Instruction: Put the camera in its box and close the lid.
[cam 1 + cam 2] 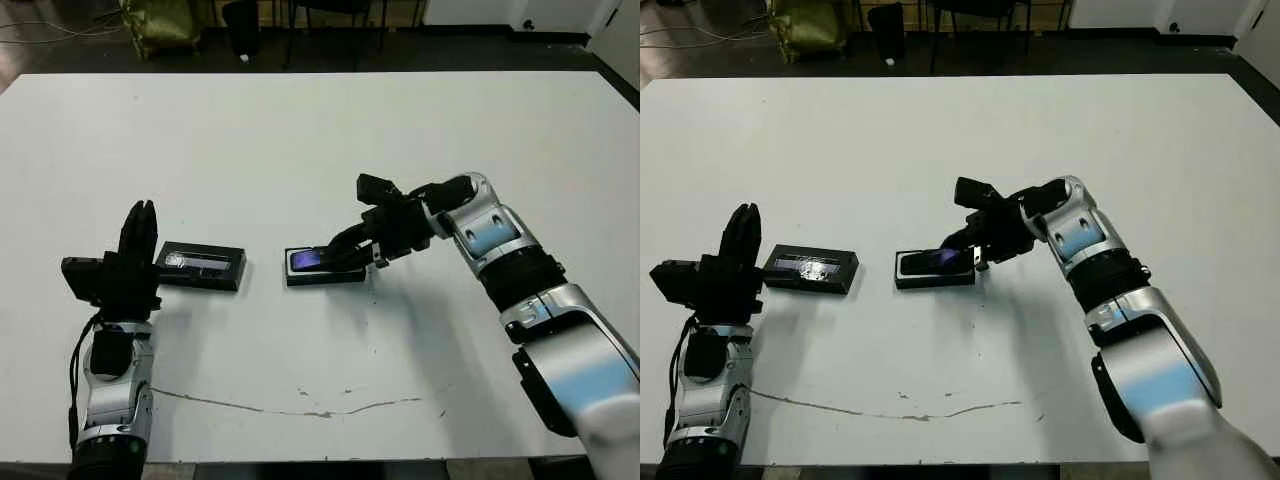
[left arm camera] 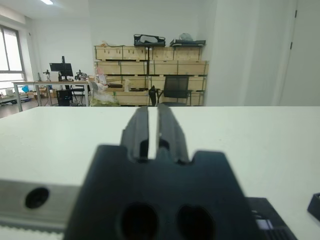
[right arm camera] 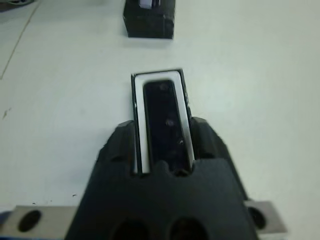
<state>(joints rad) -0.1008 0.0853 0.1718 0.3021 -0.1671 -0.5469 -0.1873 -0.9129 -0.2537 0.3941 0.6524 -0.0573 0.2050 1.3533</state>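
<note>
The camera [image 3: 165, 120] lies inside the box [image 3: 138, 120], its dark bar framed by the white lining on both long sides, its bluish screen toward the left end in my head views; it looks seated, or very nearly so, which I judge to be why my right gripper [image 1: 352, 252] sits where it does. In the right wrist view my two fingers [image 3: 116, 150] are over the top of the box at its right end, inside its long walls, spread less wide than the box and apparently letting the camera settle; whether they still touch the camera I cannot tell. My right arm reaches in from the right, forearm angled leftward and down, wrist bent so the fingers point low along the table [image 1: 320, 140] toward the box near the middle. The lid [image 1: 202, 266] lies flat on the table to the left of the box, apart from it, shiny strip up, waiting to be fitted. My left gripper [image 1: 138, 232] stands just left of the lid, forearm upright near the table's near-left edge, its fingers pointing up, drawn nearly together with only a thin slit between them, holding nothing.
</note>
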